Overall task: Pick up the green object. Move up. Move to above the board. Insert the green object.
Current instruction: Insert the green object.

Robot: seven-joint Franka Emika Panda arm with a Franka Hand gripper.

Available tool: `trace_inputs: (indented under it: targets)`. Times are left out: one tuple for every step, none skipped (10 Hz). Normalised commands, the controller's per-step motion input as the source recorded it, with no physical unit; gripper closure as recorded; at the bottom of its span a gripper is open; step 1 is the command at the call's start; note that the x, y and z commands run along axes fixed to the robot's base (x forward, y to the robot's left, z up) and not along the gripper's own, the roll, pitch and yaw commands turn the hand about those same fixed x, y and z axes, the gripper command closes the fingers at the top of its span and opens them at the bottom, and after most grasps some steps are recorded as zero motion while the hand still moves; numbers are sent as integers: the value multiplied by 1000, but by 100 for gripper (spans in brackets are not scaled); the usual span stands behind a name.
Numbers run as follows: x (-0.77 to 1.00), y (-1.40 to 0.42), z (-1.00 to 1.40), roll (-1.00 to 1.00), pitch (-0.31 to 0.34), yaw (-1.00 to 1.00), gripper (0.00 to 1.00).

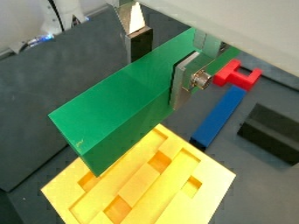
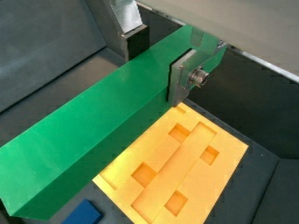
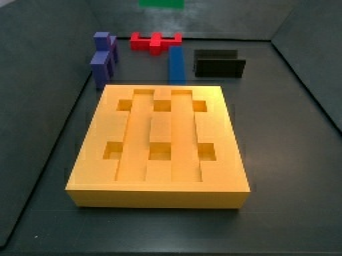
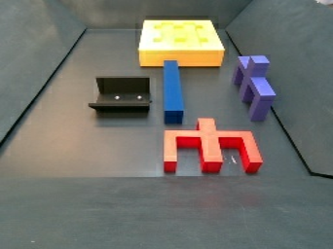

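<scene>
My gripper [image 1: 162,66] is shut on the green object [image 1: 117,109], a long bright green bar held level between the silver fingers, which grip it near its middle. It also shows in a wrist view [image 2: 93,131] with the gripper [image 2: 158,63] around it. The board [image 1: 140,188], orange-yellow with square holes, lies below the bar in both wrist views [image 2: 176,162]. In a side view only a sliver of the green bar [image 3: 163,3] shows at the top edge, high above the floor beyond the board [image 3: 160,125]. The other side view shows the board [image 4: 180,41] but not the gripper.
A blue bar [image 4: 172,89] lies on the floor beside the board, next to the dark fixture [image 4: 120,95]. A red forked piece [image 4: 208,148] and a purple stepped piece [image 4: 255,86] lie nearby. Grey walls ring the floor.
</scene>
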Motion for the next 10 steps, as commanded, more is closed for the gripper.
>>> trace_inputs:
  targets:
    - [-17,-194,-1000,43,-10,0,100]
    - [-120,-226,-1000,23,-70,0,100]
    - [-129,-220,-1000,0,-137,0,100]
    - [-26,-69,-1000,0,-100,0,100]
    - [-11,-109,-1000,14,-64,0,100]
    - [-71,-106,-1000,27,-64,0,100]
    - [-129,-137,-977,50,-63,0,100]
    - [-137,-269,-557,184,0,0,100]
    - [-177,-226,-574,163,-3,0,100]
    - [-223,-229,-571,151,-20,14,100]
